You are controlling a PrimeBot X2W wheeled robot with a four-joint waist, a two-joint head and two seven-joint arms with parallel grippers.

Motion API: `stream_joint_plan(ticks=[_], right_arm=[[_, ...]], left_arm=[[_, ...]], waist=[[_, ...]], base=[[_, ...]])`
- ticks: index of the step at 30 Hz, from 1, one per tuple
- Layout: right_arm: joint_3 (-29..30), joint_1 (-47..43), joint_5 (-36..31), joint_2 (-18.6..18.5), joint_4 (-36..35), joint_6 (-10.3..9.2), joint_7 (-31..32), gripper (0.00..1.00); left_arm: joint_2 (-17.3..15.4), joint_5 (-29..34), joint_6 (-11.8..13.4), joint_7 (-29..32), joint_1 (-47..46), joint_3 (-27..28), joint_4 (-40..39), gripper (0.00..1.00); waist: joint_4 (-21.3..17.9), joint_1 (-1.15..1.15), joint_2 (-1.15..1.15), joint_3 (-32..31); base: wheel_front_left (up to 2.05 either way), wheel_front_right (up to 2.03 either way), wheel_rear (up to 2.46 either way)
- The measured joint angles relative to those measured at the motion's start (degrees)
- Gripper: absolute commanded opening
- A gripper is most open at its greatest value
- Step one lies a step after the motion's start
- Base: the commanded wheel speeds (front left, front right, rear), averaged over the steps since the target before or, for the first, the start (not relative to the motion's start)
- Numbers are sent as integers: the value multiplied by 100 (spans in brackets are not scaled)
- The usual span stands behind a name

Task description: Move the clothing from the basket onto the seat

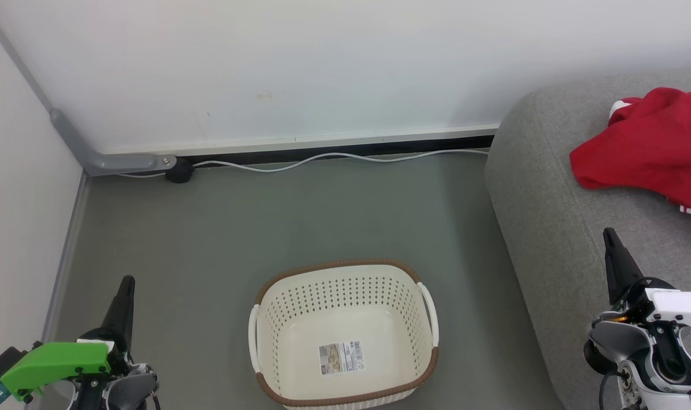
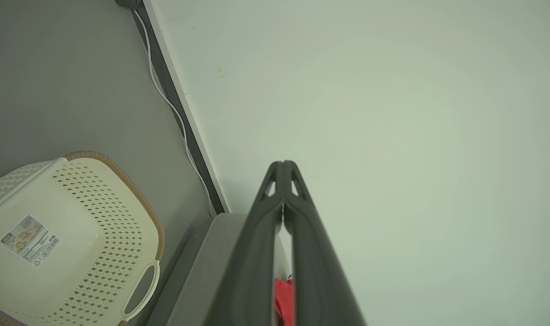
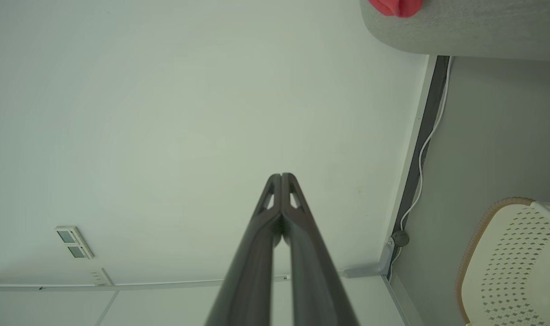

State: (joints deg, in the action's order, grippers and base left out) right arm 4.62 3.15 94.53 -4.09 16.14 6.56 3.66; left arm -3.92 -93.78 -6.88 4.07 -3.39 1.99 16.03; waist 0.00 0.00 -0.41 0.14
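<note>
Red clothing (image 1: 647, 142) lies on the grey seat (image 1: 550, 216) at far right. The basket (image 1: 345, 296) sits on the floor (image 1: 209, 228) near me, label (image 1: 341, 357) showing inside. My left gripper (image 1: 127, 280) and right gripper (image 1: 609, 232) flank it, each pressed together.

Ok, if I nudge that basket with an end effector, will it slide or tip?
The basket is perforated plastic with only a label inside, so probably light. Wide and low on smooth floor, it likely slides rather than tips.
</note>
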Motion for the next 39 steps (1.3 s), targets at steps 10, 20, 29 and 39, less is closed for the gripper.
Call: stream_joint_plan(ticks=[10, 20, 29, 39], right_arm=[[4, 1, 0, 0, -1, 2, 0, 0], [10, 1, 0, 1, -2, 8, 1, 0], [15, 1, 0, 2, -3, 9, 16, 0], [21, 1, 0, 2, -5, 9, 18, 0]], left_arm=[[1, 0, -1, 41, -2, 2, 4, 0], [2, 0, -21, 41, -3, 4, 7, 0], [3, 0, -21, 41, -4, 7, 7, 0], [4, 0, -21, 41, -4, 10, 5, 0]], waist=[[0, 0, 0, 0], [0, 0, 0, 0], [0, 0, 0, 1], [0, 0, 0, 1]], base=[[0, 0, 0], [0, 0, 0], [0, 0, 0], [0, 0, 0]])
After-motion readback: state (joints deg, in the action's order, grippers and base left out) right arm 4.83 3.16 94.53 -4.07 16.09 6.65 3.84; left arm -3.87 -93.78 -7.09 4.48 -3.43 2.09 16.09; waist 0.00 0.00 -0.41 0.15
